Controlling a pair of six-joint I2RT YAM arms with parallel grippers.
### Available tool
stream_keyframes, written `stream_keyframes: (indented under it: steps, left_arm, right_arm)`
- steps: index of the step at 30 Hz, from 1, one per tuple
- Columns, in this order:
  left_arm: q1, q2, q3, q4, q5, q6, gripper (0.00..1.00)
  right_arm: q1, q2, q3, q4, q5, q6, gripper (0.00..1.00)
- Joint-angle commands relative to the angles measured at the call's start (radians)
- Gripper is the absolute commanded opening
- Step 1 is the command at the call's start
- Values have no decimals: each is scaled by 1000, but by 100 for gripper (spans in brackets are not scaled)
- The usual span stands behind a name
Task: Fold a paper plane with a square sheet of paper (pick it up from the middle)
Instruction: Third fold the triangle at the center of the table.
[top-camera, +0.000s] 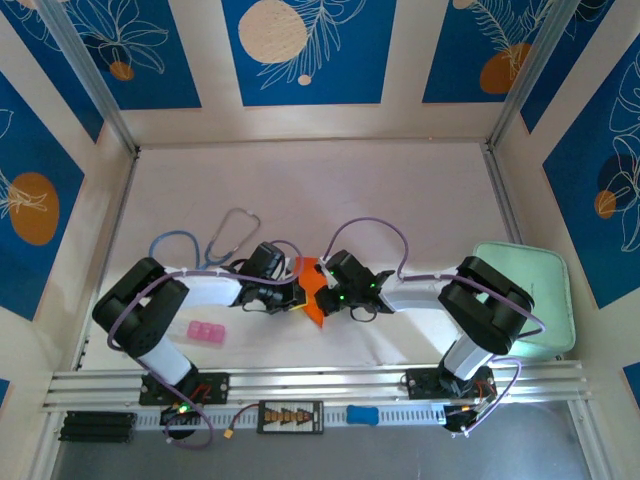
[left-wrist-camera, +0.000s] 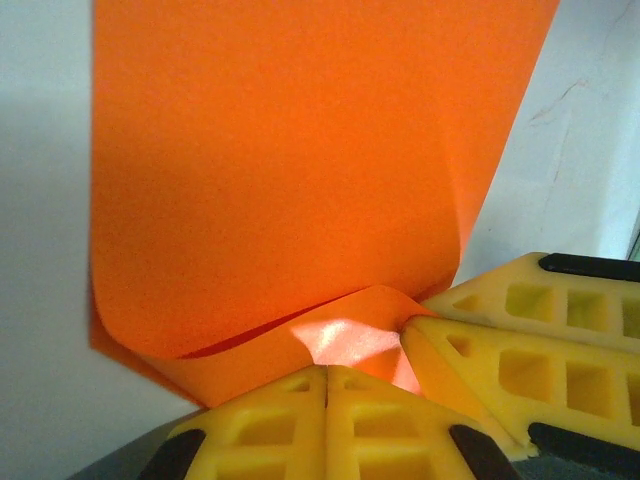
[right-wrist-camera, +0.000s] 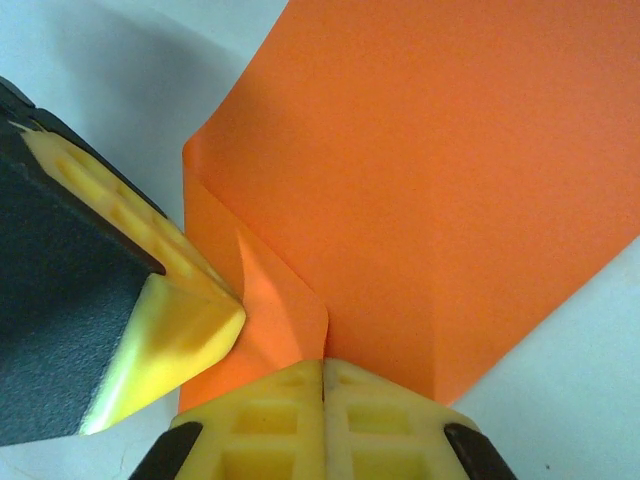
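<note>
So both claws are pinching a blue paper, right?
No, the paper is orange, not blue; the left wrist view shows it. The left claw and the right claw are both pinching it.

**Colour check**
Plain bright orange paper (left-wrist-camera: 300, 150). Left tool (left-wrist-camera: 327, 375), right tool (right-wrist-camera: 322, 365): yellow, black-backed. Tray (top-camera: 545, 290) pale green, block (top-camera: 207, 332) pink, tabletop (top-camera: 320, 190) white. Wall panels (top-camera: 300, 75) blue, white leaf line-art, orange and cream discs.
</note>
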Motion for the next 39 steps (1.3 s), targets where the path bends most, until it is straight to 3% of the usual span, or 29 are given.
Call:
stream_keyframes:
  steps: [1, 5, 9, 13, 15, 18, 23, 39]
  left_arm:
    - [0, 34, -2, -18, -7, 23, 6]
    - [1, 38, -4, -26, -11, 28, 5]
    - [1, 38, -6, -26, -12, 32, 5]
    - [0, 38, -6, -23, -11, 32, 5]
    - [1, 38, -4, -22, -9, 32, 5]
    - [1, 37, -5, -22, -12, 31, 5]
    - [0, 39, -5, -18, -10, 31, 5]
    - [0, 29, -11, -18, -11, 27, 5]
  right_arm:
    - [8, 8, -6, -55, -10, 0, 0]
    - [3, -29, 8, -71, -24, 24, 7]
    - [-34, -127, 10, -102, -73, 97, 30]
    - [-86, -196, 7, -166, -165, 188, 38]
    - [-83, -205, 0, -152, -238, 209, 36]
    - [-61, -192, -14, -100, -324, 273, 23]
    - [-4, -123, 35, -110, -354, 294, 10]
    - [25, 31, 111, -207, -319, 291, 6]
